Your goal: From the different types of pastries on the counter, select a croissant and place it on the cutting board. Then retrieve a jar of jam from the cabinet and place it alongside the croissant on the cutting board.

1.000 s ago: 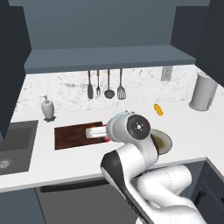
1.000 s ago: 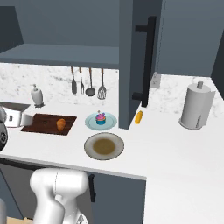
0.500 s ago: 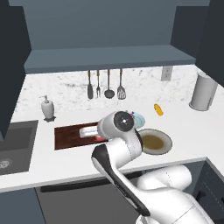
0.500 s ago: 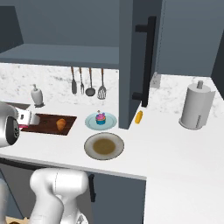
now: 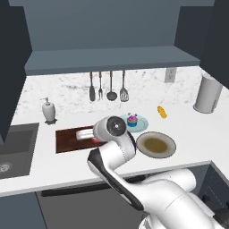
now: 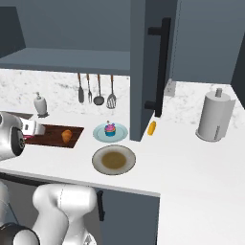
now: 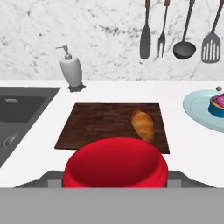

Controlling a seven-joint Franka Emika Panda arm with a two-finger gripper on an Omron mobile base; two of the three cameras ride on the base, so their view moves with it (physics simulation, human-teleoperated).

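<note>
Fingers clamped on red jam jar (image 7: 115, 162), carried low toward cutting board (image 7: 96, 124) just ahead; croissant (image 7: 143, 124) beyond-right, open board left for setting jar alongside.

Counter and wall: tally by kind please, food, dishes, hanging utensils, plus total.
Pastries: 2, croissant and cupcake
Other food: 2, jam jar, small yellow-orange piece
Plates: 2, pale blue plate, grey plate
Cutting board: 1
Hanging utensils: 4
Soap dispenser: 1
Paper towel holder: 1
Total: 13
</note>
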